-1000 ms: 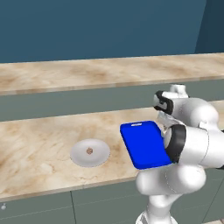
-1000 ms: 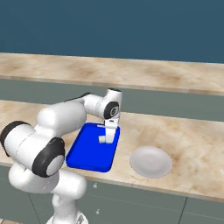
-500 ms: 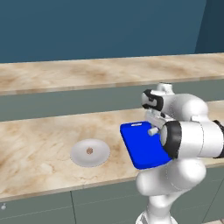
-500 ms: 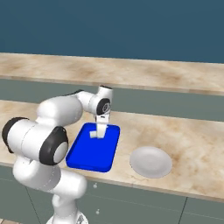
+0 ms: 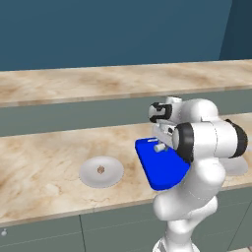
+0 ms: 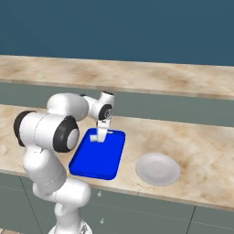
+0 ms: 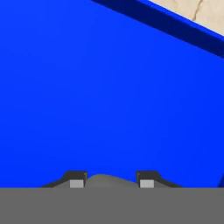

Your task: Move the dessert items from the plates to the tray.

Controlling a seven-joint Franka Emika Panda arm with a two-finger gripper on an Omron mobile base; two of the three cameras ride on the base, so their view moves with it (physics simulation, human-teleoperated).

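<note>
The whitish cylinder (image 6: 97, 137) is pinched between the two fingers of the gripper (image 6: 97, 138), jaws narrowed right down onto it, and it hangs low over the far end of the blue tray (image 6: 98, 155). From the left side the same little piece (image 5: 159, 147) shows at the gripper (image 5: 159, 147), just above the tray (image 5: 160, 170). Whether it touches the tray floor I cannot tell. In the hand view the two dark fingertips (image 7: 76, 179) sit close together with a pale rounded lump (image 7: 107, 180) between them, and blue tray floor (image 7: 109, 87) spreads out ahead, its rim cutting across the top right corner with a sliver of marble counter (image 7: 203, 11) beyond.

The brown chunk (image 5: 101, 170) lies in the middle of the left plate (image 5: 91, 175), well apart from the tray. The other plate (image 6: 157, 169) sits just beside the tray on its right, bare. Both plates and the tray rest on the front marble counter (image 5: 44, 162), near its front edge. Behind runs a grey-green wall strip (image 6: 183, 112) and a second, higher marble ledge (image 6: 160, 77), with dark blue wall (image 6: 114, 27) above.

The robot's own bulky white arm (image 5: 206, 142) covers the right end of the tray in the left view, and its shoulder (image 6: 50, 130) crowds the tray's left side in the right view
</note>
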